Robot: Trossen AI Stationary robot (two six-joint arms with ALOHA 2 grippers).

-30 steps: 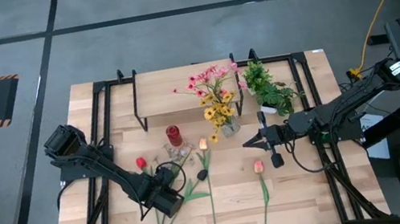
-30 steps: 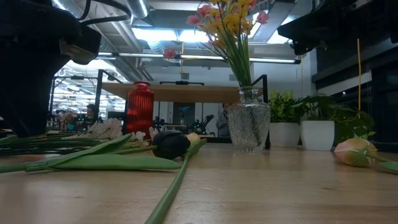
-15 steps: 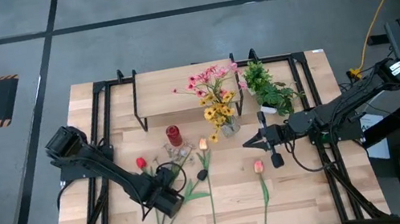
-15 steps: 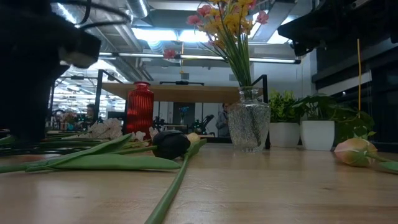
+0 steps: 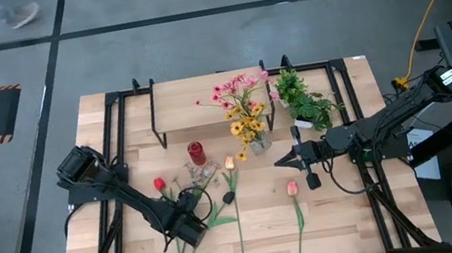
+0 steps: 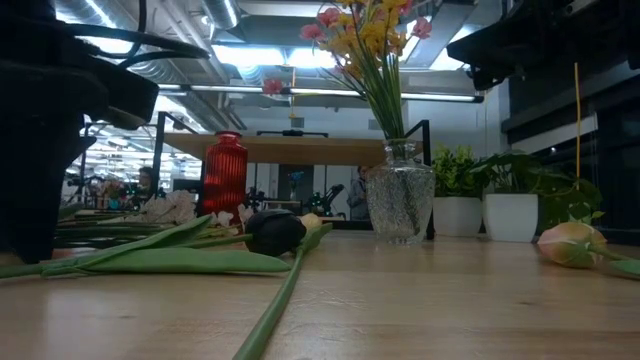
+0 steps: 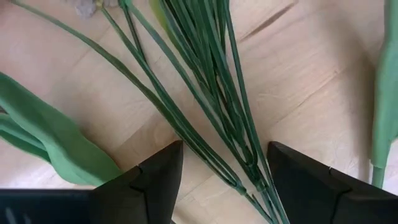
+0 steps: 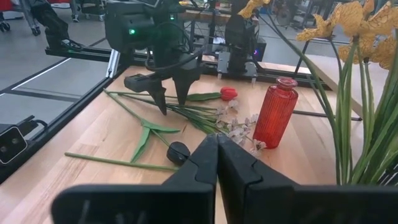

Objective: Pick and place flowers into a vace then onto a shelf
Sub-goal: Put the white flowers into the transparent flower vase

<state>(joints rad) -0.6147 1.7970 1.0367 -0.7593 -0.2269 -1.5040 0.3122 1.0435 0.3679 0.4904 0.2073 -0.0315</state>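
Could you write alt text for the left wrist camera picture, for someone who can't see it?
The left hand is open, its two dark fingers on either side of a bundle of thin green flower stems lying on the light-wood tabletop. A broad green leaf lies beside them.

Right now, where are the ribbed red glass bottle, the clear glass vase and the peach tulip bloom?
Ribbed red glass bottle (image 6: 224,172): low view, its body.
Clear glass vase (image 6: 400,205): low view, its belly.
Peach tulip bloom (image 6: 571,244): low view, its petals.

Light-wood slatted tabletop (image 5: 332,210): loose long-stemmed artificial flowers (image 5: 220,203), a ribbed red glass bottle (image 5: 196,153) and a clear glass vase (image 5: 260,146) are resting on it.
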